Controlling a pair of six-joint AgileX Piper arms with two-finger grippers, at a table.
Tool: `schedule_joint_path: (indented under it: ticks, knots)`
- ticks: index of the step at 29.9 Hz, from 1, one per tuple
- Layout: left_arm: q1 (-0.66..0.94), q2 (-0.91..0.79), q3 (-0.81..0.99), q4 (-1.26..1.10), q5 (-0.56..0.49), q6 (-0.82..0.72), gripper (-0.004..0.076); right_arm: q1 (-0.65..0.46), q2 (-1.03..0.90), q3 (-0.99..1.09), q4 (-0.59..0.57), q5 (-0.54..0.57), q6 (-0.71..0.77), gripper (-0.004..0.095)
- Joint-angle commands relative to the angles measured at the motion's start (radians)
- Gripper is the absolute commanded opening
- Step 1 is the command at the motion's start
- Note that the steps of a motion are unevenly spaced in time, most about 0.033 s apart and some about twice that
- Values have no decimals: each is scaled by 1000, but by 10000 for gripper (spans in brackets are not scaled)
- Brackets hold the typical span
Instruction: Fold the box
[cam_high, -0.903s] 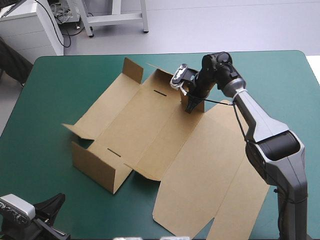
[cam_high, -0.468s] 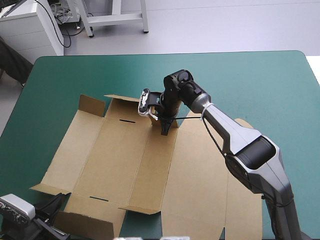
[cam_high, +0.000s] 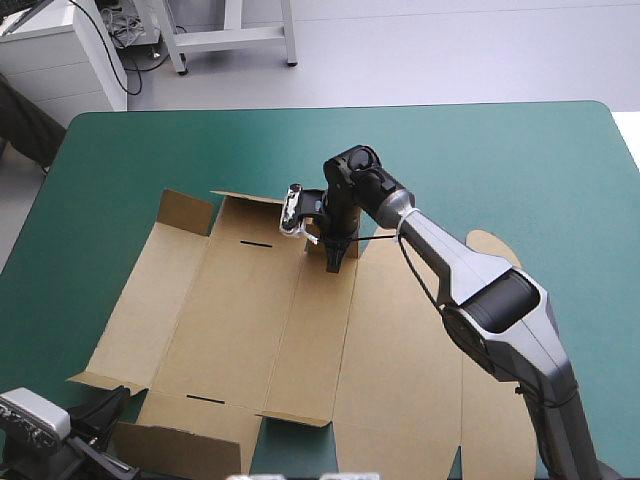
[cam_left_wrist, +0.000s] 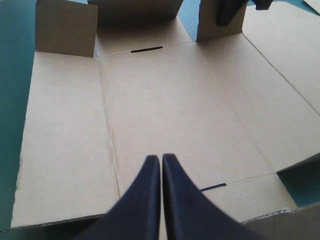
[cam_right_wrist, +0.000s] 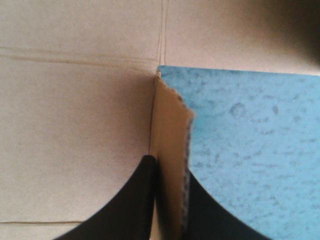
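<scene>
High view shows you the box (cam_high: 250, 320), a flat cut sheet of brown board, spread from the middle of the teal-green counter (cam_high: 520, 150) toward 7 o'clock. Your right tool (cam_high: 333, 258) is opening around an upright brown flap (cam_right_wrist: 172, 125) at the sheet's 12 o'clock edge. Your left tool (cam_left_wrist: 161, 159), black fingers (cam_left_wrist: 142, 200) pressed together, hangs over the 6 o'clock end. Pull hard and that ragged flap may tear or slip free; nothing pins the sheet, so it could skid.

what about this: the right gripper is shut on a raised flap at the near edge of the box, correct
Not quite. The right gripper is opening around a raised flap of the box, and at its far edge, not the near one. The high view shows it.
</scene>
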Motion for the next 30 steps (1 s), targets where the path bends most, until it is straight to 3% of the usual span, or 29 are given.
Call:
schedule_joint_path:
  ticks: [1, 4, 6, 21, 26, 30]
  knots:
    - [-5, 16, -22, -3, -71, -4, -8, -13, -50, -24, -34, 17, -7, 281]
    - [-5, 16, -22, -3, -71, -6, -8, -13, -61, -28, -42, 17, 29, 454]
    - [-5, 16, -22, -3, -71, -6, -8, -15, -72, -42, -56, 17, 69, 492]
    - [-5, 16, -22, -3, -71, -6, -8, -20, -386, -114, -111, 17, 354, 488]
    - [-5, 16, -22, -3, -71, -6, -8, -26, -520, -114, -172, 17, 509, 307]
    - [-5, 16, -22, -3, -71, -6, -8, -26, -614, -112, -240, 17, 587, 52]
